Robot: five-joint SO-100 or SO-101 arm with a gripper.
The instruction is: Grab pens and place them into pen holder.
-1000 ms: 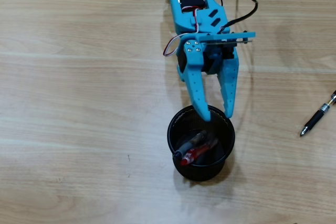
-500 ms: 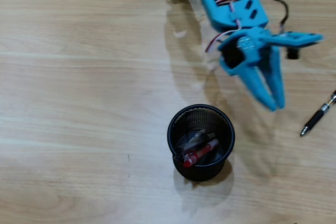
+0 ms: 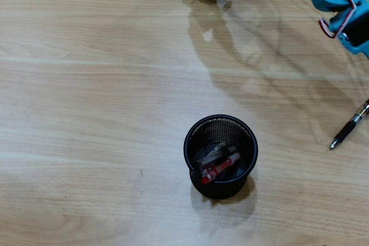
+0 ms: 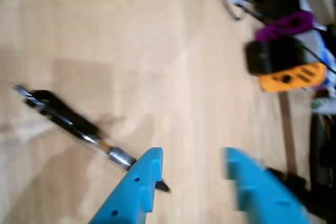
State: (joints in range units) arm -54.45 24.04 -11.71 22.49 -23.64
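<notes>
Released and empty, our claw (image 4: 191, 166) hangs over the bench (image 4: 105, 35) with the last black pen (image 4: 73, 121) lying loose up-left of its left finger in the wrist view, long axis diagonal

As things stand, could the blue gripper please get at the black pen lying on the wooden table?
Probably yes: the blue gripper is open, empty and just beside the black pen, which lies alone on bare table.
</notes>
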